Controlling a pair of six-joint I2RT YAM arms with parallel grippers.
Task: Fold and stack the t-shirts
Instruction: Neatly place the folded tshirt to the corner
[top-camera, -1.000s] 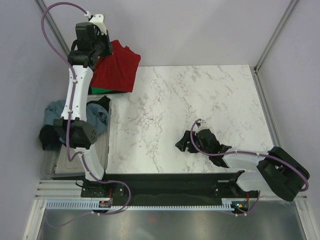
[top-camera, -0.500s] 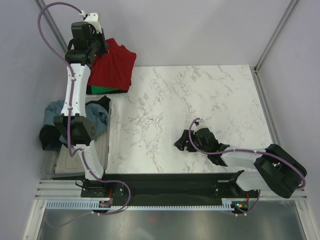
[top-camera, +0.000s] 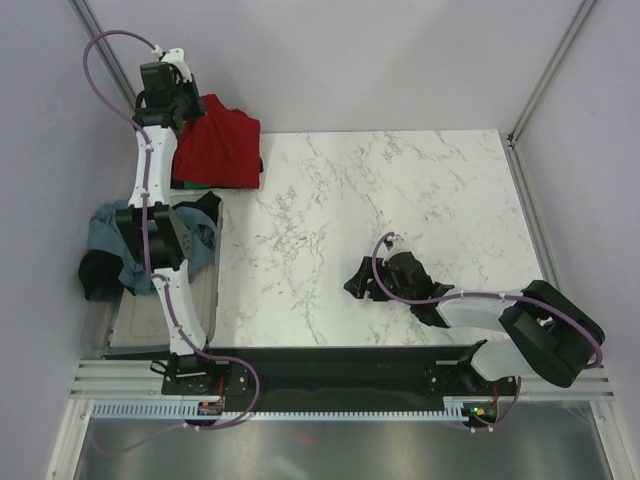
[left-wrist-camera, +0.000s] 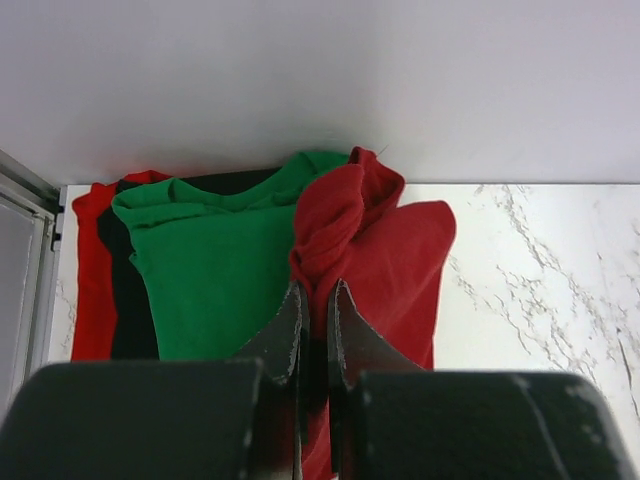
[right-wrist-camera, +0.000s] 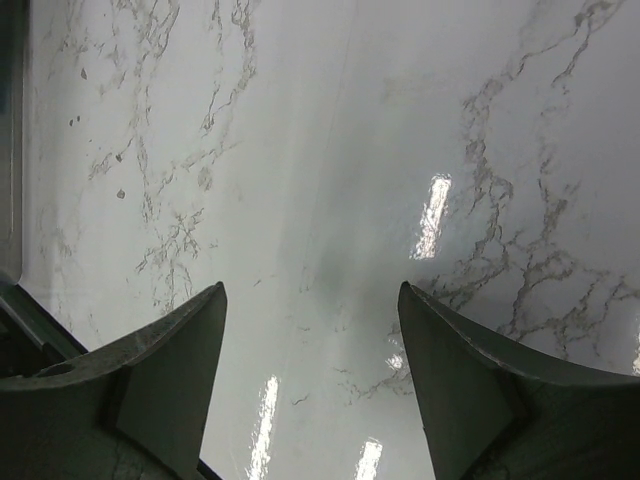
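The large dark red cotton t-shirt lay at the far left corner of the white marble-patterned counter. It was draped partly over a folded bright green t-shirt, with a folded black t-shirt under that. The jaws of the left arm were closed on a bunched ridge of the red cloth near its edge, and the pinched fabric rose into a soft twisted hump. The shirt looked light, limp and not at all fragile. It would probably sag and crease wherever it was unsupported, and a pinch at one point would gather it rather than carry it flat. A hold on a hem corner or a shoulder seam, with a low drag across the stack, seemed likelier to spread it evenly, though the green layer beneath could slide along with it. A strip of red showed past the black shirt, and I could not tell whether it belonged to the same garment. The jaws of the right arm stood wide open and empty, just above bare counter near its front edge. Off the counter's left edge, a crumpled grey-blue t-shirt lay in a clear plastic tub.
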